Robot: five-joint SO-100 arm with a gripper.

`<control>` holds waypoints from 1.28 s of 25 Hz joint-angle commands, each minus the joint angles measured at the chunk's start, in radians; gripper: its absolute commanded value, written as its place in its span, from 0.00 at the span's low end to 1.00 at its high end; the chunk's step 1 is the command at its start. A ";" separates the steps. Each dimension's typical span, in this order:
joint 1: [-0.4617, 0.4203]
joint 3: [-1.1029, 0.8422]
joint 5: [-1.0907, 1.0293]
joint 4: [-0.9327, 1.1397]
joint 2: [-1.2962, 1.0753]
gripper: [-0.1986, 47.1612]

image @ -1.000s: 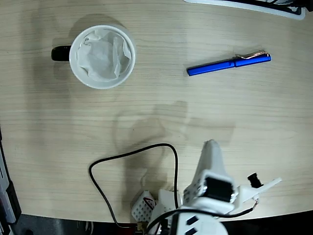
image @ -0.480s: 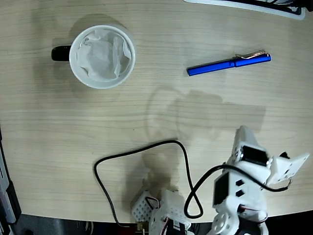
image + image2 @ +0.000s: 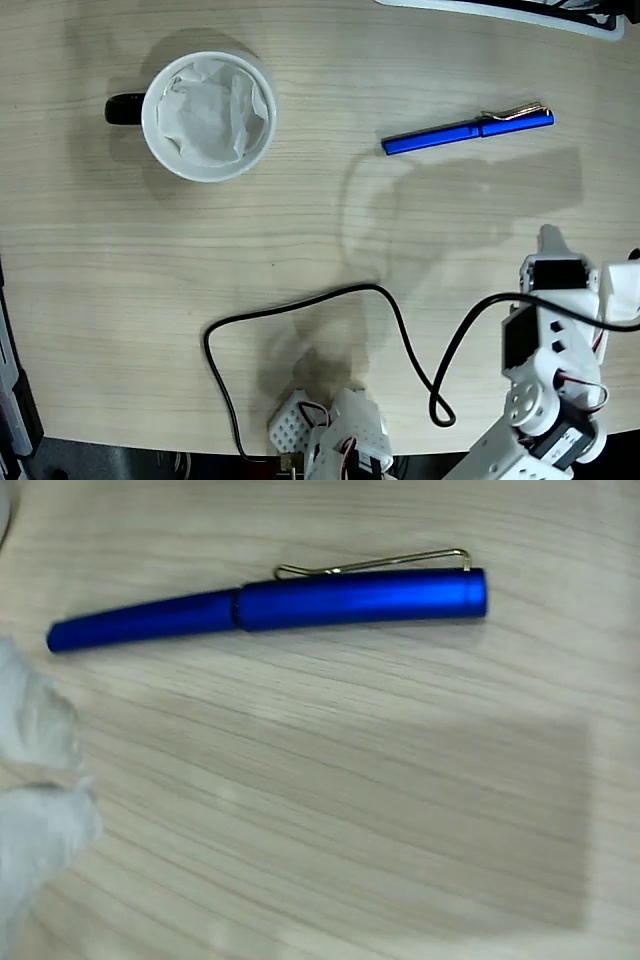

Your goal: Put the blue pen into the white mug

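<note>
Tissue-lined white mug (image 3: pixel 208 115) stands upright at the bench's (image 3: pixel 120 260) upper left in the fixed view, black handle pointing left. A black cable (image 3: pixel 330 340) loops below. Well right of the mug, the blue pen (image 3: pixel 467 130) lies flat. The white arm's end effector (image 3: pixel 552 243) sits lower right, apart from the pen; it is fully shut.

White arm (image 3: pixel 545 370) at lower right of fixed view, claw (image 3: pixel 552 242) tip pointing up
</note>
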 commanded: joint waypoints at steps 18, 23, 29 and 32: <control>0.008 -0.540 -0.061 0.202 -0.431 0.35; -0.029 -0.591 -0.098 0.202 -0.492 0.36; -0.072 -0.646 -0.173 0.210 -0.572 0.37; -0.092 -0.670 -0.193 0.210 -0.604 0.40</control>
